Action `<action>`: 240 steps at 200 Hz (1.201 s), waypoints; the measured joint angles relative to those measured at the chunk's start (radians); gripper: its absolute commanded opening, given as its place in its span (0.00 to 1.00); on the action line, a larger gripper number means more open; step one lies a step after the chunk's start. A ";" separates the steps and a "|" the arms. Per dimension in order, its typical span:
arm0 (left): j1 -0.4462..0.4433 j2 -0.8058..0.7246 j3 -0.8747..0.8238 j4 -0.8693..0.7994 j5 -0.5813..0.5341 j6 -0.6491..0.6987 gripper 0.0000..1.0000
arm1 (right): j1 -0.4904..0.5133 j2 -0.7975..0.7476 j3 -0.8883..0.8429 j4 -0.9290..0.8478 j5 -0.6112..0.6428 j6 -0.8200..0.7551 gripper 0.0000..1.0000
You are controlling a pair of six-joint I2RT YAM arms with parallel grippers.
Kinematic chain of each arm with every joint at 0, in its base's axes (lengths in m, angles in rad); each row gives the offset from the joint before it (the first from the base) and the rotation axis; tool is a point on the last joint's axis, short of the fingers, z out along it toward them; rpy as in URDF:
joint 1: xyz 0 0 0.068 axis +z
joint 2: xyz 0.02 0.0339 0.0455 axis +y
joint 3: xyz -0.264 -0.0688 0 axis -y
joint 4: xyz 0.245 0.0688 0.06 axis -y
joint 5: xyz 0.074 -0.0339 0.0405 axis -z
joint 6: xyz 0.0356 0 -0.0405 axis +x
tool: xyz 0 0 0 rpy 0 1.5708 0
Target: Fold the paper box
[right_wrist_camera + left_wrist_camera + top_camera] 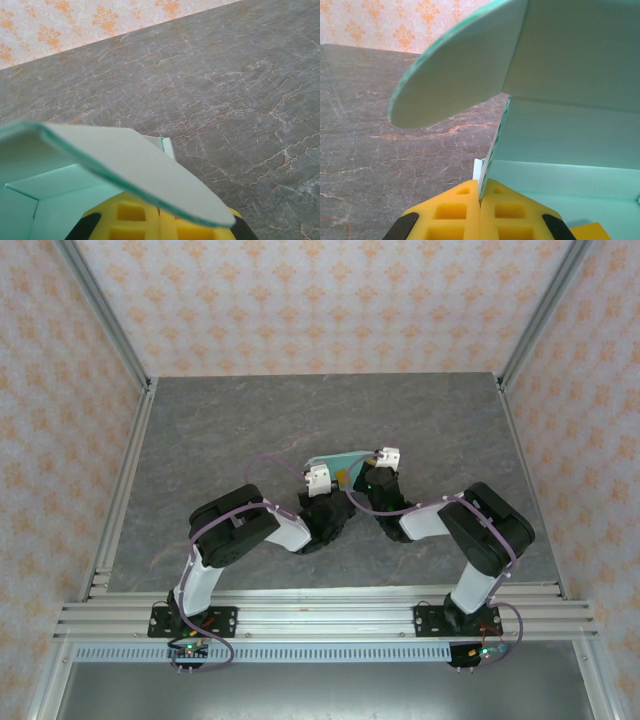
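Note:
The paper box (338, 464) is pale mint-blue card, partly formed, held up over the middle of the table between both grippers. In the left wrist view its inner panels (570, 115) stand upright and a rounded flap (455, 75) leans out to the left. My left gripper (481, 196) is shut on the thin edge of a side wall, and it sits at the box's left end (326, 486). My right gripper (161, 214) is at the box's right end (370, 478) with its yellow fingers pressed together. A rounded flap (135, 170) hides its tips. The box interior (45, 200) lies to its left.
The grey marble-patterned table (220, 440) spreads around the box on all sides. Aluminium frame rails run along the left (125, 480), right (530, 480) and near (330, 615) edges. Orange-patterned walls (320, 300) close in the back and sides.

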 measured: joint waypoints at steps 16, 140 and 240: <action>0.000 0.001 0.000 0.003 -0.001 0.007 0.00 | 0.000 -0.002 0.001 -0.006 0.005 -0.001 0.09; -0.002 0.001 0.008 -0.027 -0.028 0.028 0.00 | 0.001 -0.048 0.052 -0.258 0.031 0.007 0.30; -0.001 0.000 0.007 -0.063 -0.048 0.045 0.00 | -0.002 -0.154 0.054 -0.412 0.029 0.002 0.35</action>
